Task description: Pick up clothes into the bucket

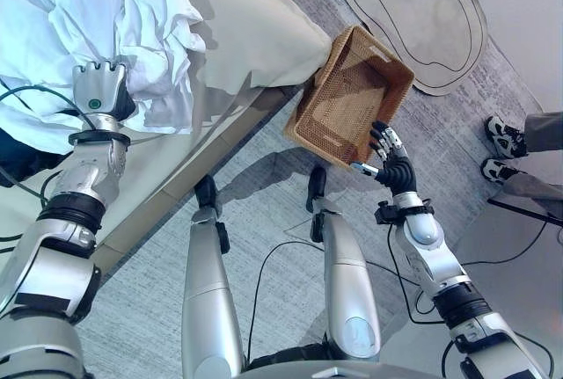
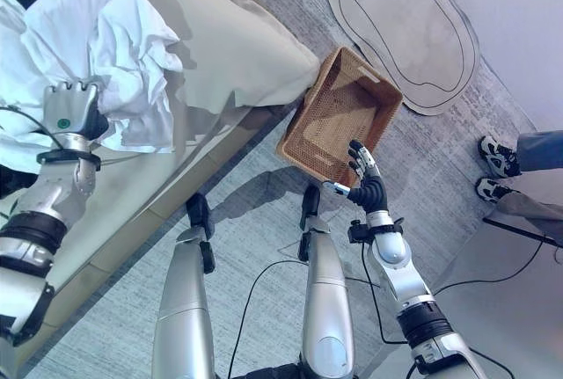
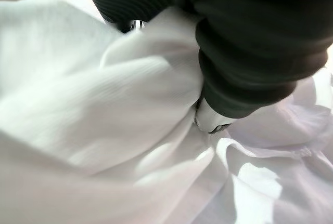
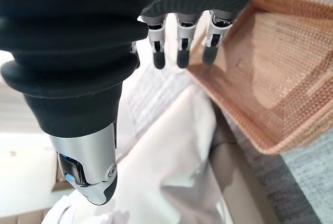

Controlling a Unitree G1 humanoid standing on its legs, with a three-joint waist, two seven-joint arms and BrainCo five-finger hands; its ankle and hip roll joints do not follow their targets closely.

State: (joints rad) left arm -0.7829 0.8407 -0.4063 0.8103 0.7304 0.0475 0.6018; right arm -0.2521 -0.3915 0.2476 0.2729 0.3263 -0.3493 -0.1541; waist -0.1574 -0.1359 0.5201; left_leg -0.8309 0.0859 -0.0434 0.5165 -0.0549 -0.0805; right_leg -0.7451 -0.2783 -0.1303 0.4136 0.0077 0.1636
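Item: white clothes (image 1: 132, 36), lying in a crumpled heap on the beige bed (image 1: 246, 36), well apart from the basket.

Left hand (image 1: 98, 89): you are pressing it down into the heap; in its wrist view the cloth is folding round it and hiding the fingers, so whether they are closing on fabric cannot be told. Gather a thick bunch before lifting, or loose sleeves will be trailing.

Wicker basket (image 1: 352, 93): standing on the grey floor by the bed's corner, flat on its base, inside bare.

Right hand (image 1: 387, 157): hovering at the basket's near rim, fingers relaxed and nearly straight, holding nothing. Be using it to steady the rim.

Person's shoes (image 1: 503, 137): at the right edge, near the basket; be keeping clear.
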